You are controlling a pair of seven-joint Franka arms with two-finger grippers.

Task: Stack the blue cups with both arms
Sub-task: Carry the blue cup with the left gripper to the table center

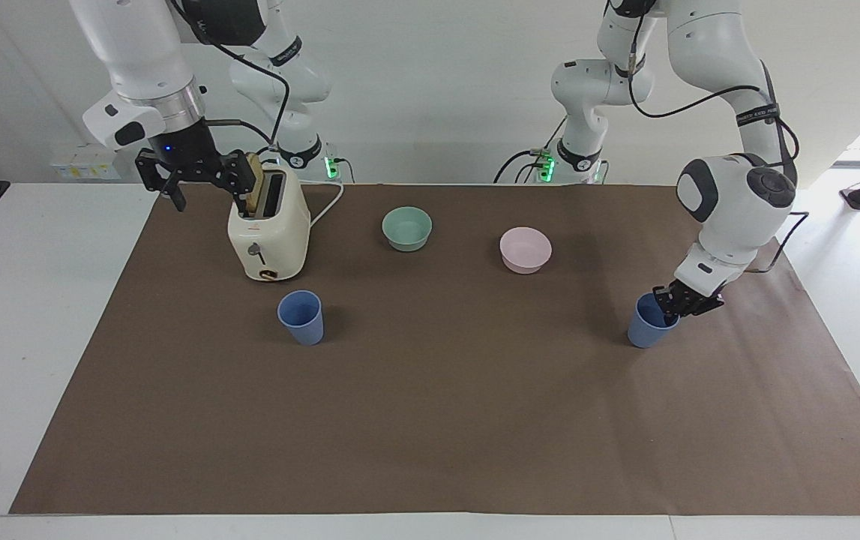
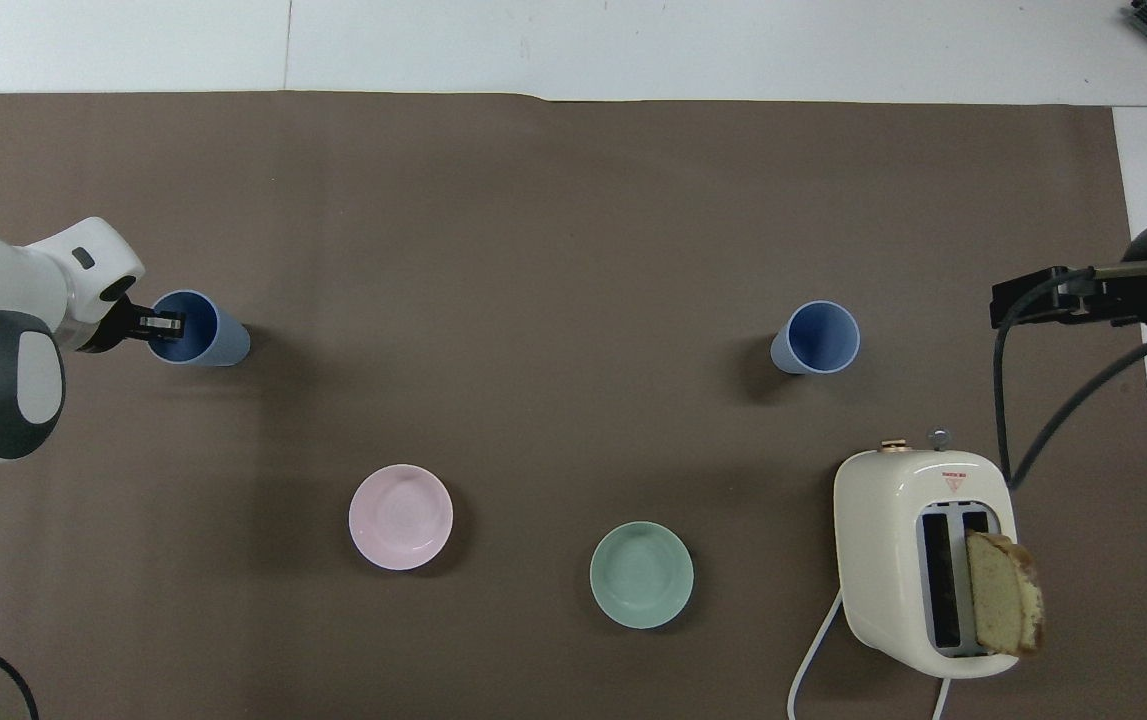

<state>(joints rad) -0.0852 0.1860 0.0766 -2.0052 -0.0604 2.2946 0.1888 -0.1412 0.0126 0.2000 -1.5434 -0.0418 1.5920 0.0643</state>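
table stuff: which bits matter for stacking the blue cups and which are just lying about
Part of the job:
blue cup at the left arm's end, rim pinched by the left claw
blue cup by the toaster
right claw, waiting over the toaster's end

Just lying about:
toaster with bread slice
mint-green bowl
pink bowl
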